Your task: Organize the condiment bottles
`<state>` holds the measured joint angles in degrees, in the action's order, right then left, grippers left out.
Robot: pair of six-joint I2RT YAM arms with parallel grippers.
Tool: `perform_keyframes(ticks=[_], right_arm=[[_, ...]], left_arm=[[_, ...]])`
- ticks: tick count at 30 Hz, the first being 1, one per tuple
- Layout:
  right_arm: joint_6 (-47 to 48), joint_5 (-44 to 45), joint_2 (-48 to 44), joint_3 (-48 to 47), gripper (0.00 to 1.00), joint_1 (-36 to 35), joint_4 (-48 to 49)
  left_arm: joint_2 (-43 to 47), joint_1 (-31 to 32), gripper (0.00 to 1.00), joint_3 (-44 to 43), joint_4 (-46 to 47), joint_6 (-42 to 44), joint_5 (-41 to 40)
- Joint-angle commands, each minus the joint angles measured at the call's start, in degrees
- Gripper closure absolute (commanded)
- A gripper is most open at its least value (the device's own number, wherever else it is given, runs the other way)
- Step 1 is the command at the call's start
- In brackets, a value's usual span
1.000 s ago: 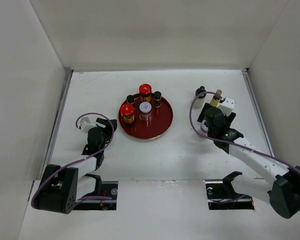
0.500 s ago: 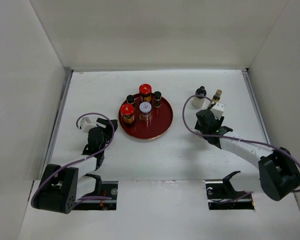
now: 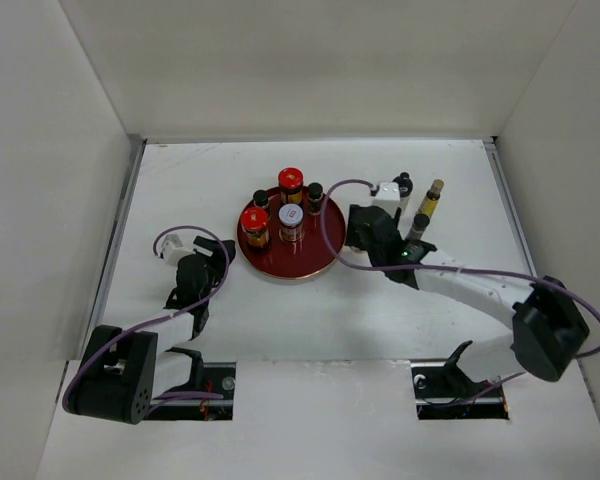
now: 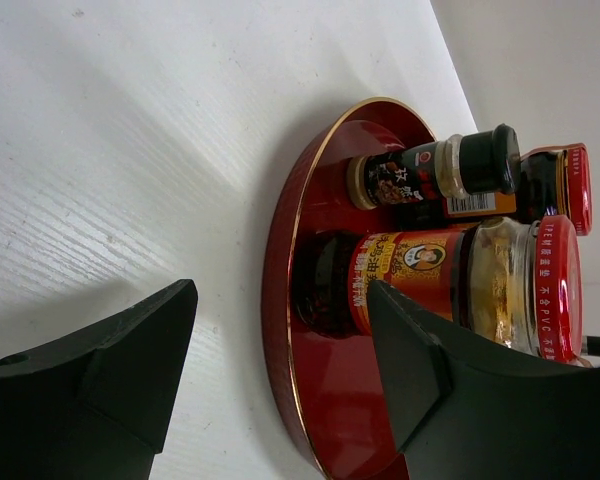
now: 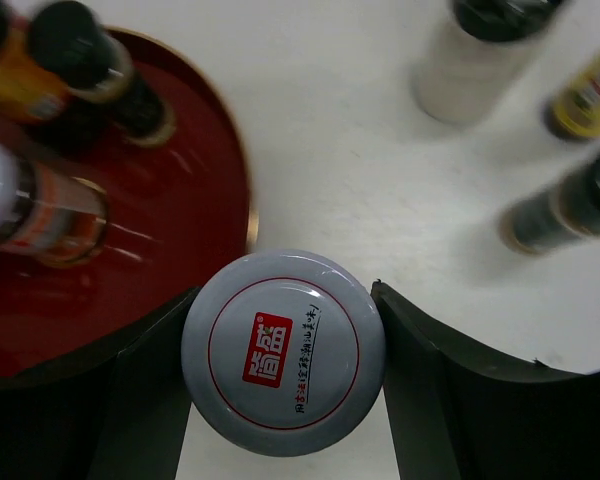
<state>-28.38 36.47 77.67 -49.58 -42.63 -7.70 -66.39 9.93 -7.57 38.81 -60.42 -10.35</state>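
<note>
— Surface (image 3: 280, 320) from above?
— White, pale walls (image 3: 310, 70) around; red tray (image 3: 315, 257) mid-surface with five condiment bottles (image 3: 291, 183), three loose bottles (image 3: 427, 203) toward the far right corner.
— Left wrist?
— Left pincer (image 4: 280, 300) wide, empty.
— Right wrist?
— Right pincer (image 5: 283, 352) clasps white-lidded jar (image 5: 283, 345) beside tray's rim.

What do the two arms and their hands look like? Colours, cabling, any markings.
Black joint housings on both; the right arm has a long white link, the left arm looks mostly black. A thin purple cable loops along each. The left hand and right hand have matte black, wedge-shaped fingers and a white block behind. No markings readable.
</note>
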Motion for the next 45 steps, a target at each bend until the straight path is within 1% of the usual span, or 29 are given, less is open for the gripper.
perform_keyframes(ticks=[1,3,8,11,16,17,18,21,24,26,28,32,33,35,37,39,41,45], right_arm=[[5.35,-0.16,6.77,-8.49,0.51,-2.14,13.93],[6.84,-2.71,11.69,-12.19,0.5,-2.15,16.13],[6.67,-6.58,21.1,-20.01,0.48,-0.92,16.67],[6.5,-7.55,25.59,-23.09,0.42,0.14,16.67],[5.71,-8.52,29.99,-25.12,0.36,0.49,16.84],[5.53,-8.52,30.17,-25.12,0.33,0.49,16.76],[5.27,-8.43,30.09,-24.95,0.28,0.49,16.67],[5.7,-8.34,28.34,-24.25,0.1,0.49,16.5],[5.88,-7.99,23.16,-21.36,0.05,0.31,17.11],[5.88,-7.47,18.42,-18.37,0.04,0.75,17.2],[6.06,-6.42,13.06,-14.16,0.06,1.98,17.81],[5.27,-1.15,0.85,-3.27,0.18,7.15,17.99],[4.83,0.26,-2.05,-0.63,0.2,9.0,17.99],[4.56,2.72,-6.02,2.98,0.2,13.21,17.46],[3.78,4.31,-8.84,5.63,0.17,17.43,15.45],[2.72,3.96,-9.55,6.25,0.13,20.78,12.9],[2.8,2.65,-7.63,5.55,0.12,22.89,11.23],[2.72,0.89,-2.45,3.97,0.12,23.52,10.34]], left_arm=[[0.47,-0.22,0.33,-1.57,2.85,0.31,-0.11],[1.26,-0.49,0.33,-1.22,2.85,0.31,0.15],[1.62,-0.57,0.33,-1.3,2.41,0.48,-0.03],[2.14,-0.31,0.33,-1.13,2.41,0.66,-0.46],[1.62,-0.4,0.33,-1.22,2.5,0.48,-0.11],[1.79,-0.23,0.33,-1.3,2.41,0.66,-0.46],[1.79,0.04,0.33,-1.3,2.41,0.66,-0.64],[1.53,-0.22,0.33,-1.3,2.41,0.57,-0.2],[2.05,-0.22,0.33,-1.22,2.41,0.66,-0.63],[2.05,-0.31,0.33,-1.22,2.41,0.75,-0.64],[1.97,-0.58,0.33,-1.13,2.41,0.66,-0.11],[2.06,-0.22,0.33,-1.21,2.41,0.75,-0.72],[1.71,-0.22,0.33,-1.3,2.41,0.66,-0.46],[1.18,0.04,0.33,-1.3,2.76,0.48,-0.11],[1.0,0.74,0.33,-1.65,2.77,0.66,-0.63],[0.3,0.92,0.33,-1.83,2.85,0.66,-0.72],[0.3,0.92,0.33,-1.74,3.03,0.48,-0.2],[1.35,1.09,0.33,-1.66,2.5,0.75,-1.16]])
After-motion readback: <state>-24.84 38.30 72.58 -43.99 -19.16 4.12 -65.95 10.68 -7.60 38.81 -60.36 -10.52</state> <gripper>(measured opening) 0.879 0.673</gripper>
